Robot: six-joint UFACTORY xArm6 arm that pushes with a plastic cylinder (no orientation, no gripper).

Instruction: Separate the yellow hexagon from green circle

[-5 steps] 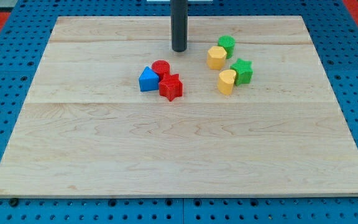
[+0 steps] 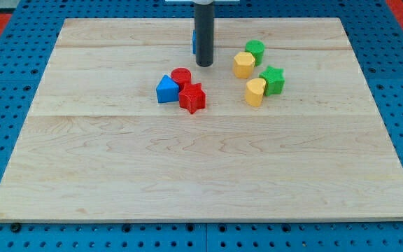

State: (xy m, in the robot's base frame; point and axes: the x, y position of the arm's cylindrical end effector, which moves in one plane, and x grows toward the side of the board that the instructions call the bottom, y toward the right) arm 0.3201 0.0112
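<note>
The yellow hexagon (image 2: 243, 64) sits on the wooden board, touching the green circle (image 2: 255, 50) just above and to its right. My tip (image 2: 203, 64) is down at the board, a short way to the left of the yellow hexagon and apart from it. A blue block (image 2: 194, 42) shows partly behind the rod; its shape is hidden.
A green star (image 2: 273, 80) and a yellow heart-like block (image 2: 255, 92) sit below the hexagon. A blue triangle (image 2: 166, 89), red circle (image 2: 181, 76) and red star (image 2: 193, 98) cluster left of centre. The board (image 2: 201, 168) has edges on all sides.
My tip has moved a little down and to the right, closer to the yellow hexagon. A blue block now shows behind the rod. The other blocks have not moved.
</note>
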